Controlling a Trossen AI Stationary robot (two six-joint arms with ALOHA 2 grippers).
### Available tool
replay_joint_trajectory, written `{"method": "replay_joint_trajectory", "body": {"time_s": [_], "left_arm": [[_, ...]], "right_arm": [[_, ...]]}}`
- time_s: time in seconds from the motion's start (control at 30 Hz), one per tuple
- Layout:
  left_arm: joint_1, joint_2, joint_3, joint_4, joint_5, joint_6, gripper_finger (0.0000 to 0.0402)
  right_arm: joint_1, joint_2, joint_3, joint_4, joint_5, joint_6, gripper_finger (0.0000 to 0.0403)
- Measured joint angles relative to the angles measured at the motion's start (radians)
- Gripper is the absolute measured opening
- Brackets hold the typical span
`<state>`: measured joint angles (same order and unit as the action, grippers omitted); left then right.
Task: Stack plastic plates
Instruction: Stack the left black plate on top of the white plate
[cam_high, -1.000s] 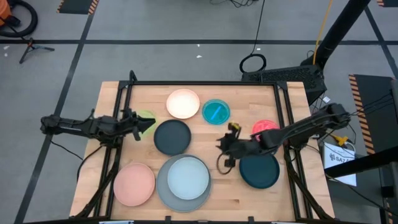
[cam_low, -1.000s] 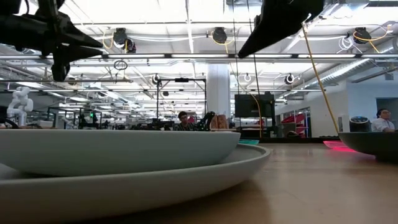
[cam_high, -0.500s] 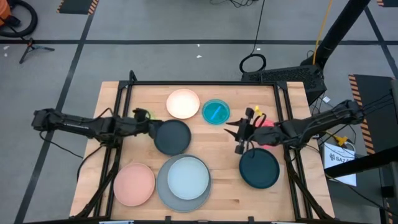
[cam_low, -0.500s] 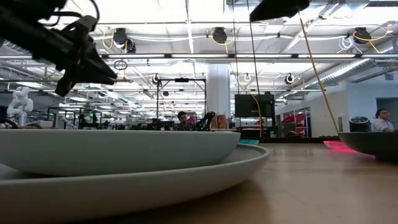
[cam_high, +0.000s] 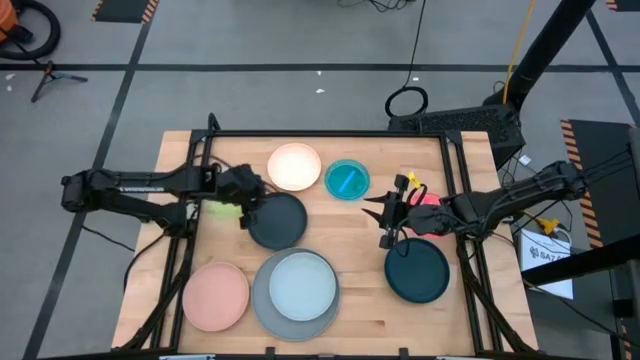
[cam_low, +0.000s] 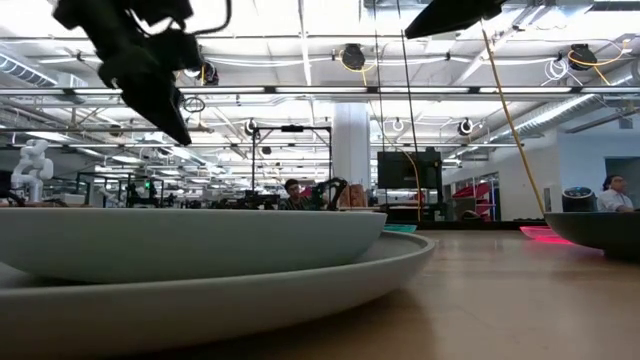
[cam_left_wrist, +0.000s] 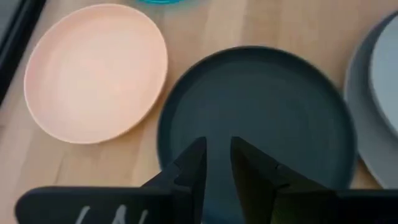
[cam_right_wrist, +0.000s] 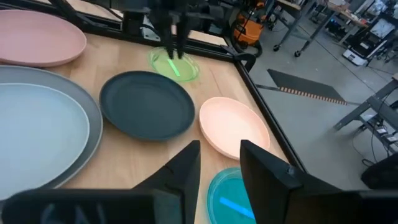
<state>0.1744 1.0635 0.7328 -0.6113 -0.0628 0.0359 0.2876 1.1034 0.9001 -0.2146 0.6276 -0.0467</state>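
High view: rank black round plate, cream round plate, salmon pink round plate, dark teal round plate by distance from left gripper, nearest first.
From the left gripper:
1. Black round plastic plate, right beside it, table centre.
2. Cream round plastic plate, toward the far edge.
3. Salmon pink round plastic plate, near-left corner.
4. Dark teal round plastic plate, right side, below the right gripper.

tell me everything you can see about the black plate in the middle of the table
The round black plastic plate is matte, with a flat floor and a low raised rim. It lies flat and empty on the wooden table, apart from the cream plate and the large grey plate that holds the light blue one. The left gripper hovers over its rim, fingers slightly apart and holding nothing. A small lime green dish lies beside it.
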Motion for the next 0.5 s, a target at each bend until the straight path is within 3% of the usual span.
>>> {"method": "replay_joint_trajectory", "body": {"time_s": [0.37, 0.5], "left_arm": [[0.202, 0.113, 0.0, 0.002, 0.05, -0.052, 0.0084], [0.241, 0.134, 0.0, 0.002, 0.08, -0.042, 0.0105]], "right_arm": [[0.0, 0.0, 0.0, 0.0, 0.0, -0.007, 0.0109], [0.0, 0.0, 0.0, 0.0, 0.0, -0.006, 0.0109]]}}
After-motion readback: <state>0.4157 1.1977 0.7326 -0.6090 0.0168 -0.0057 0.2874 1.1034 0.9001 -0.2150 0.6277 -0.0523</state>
